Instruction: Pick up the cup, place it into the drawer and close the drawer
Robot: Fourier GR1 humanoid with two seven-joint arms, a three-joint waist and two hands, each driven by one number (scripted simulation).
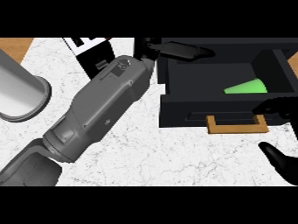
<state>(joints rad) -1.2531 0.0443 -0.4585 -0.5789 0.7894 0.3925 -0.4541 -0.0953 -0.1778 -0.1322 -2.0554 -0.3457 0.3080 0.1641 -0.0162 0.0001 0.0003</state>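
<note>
We count one black box-shaped drawer (180, 111) standing open on the white marble desk (144, 151), one bright green cup (248, 86), one tan wooden handle (237, 127) on the drawer's front, one large pale grey cylinder (12, 83) well to the drawer's left, and two black hands. The cup lies inside the drawer, on its floor toward the right wall. It looks like a smooth, plain cone tipped on its side. The left hand (180, 49) hovers over the drawer's rear left corner, apart from the cup, with its fingers stretched out and holding nothing. The right hand (292, 168) sits just outside the drawer's front right corner, near the handle. Its thumb and fingers are spread apart with nothing between them.
</note>
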